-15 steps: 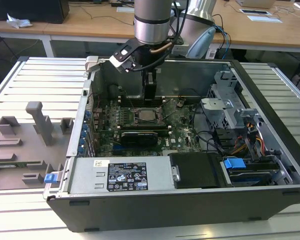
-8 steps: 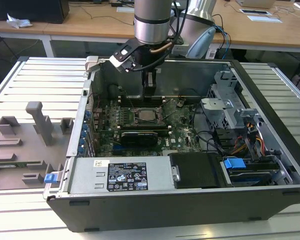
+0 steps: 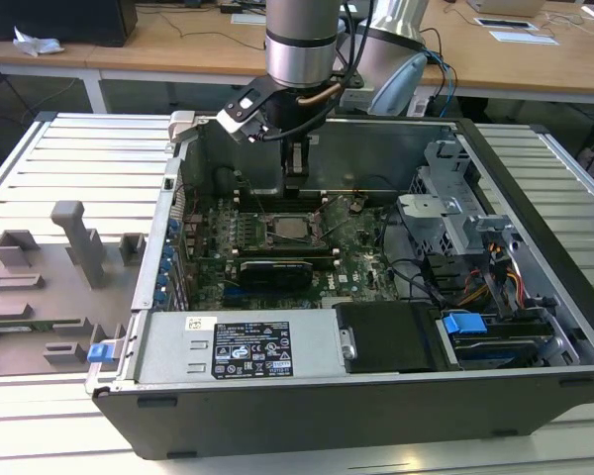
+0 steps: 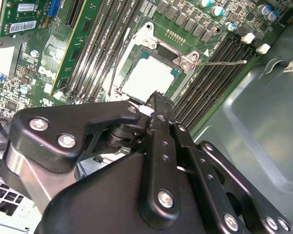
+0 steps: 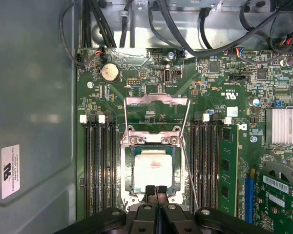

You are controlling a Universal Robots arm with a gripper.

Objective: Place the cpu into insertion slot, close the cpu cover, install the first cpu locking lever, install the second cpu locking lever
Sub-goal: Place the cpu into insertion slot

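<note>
The small silver-grey square cpu (image 5: pixel 153 168) is seated in the silver-rimmed insertion slot (image 5: pixel 126 165), with the thin silver cpu cover (image 5: pixel 156 100) raised open. The chip could be scratched or shifted by the black gripper (image 5: pixel 155 189), whose empty fingers are pinched together a little above it.

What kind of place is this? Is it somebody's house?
Probably a robot lab or workshop, not a house. A robot arm hangs over an open computer case, the case sits on a slatted metal table, and long wooden desks stand behind.
</note>
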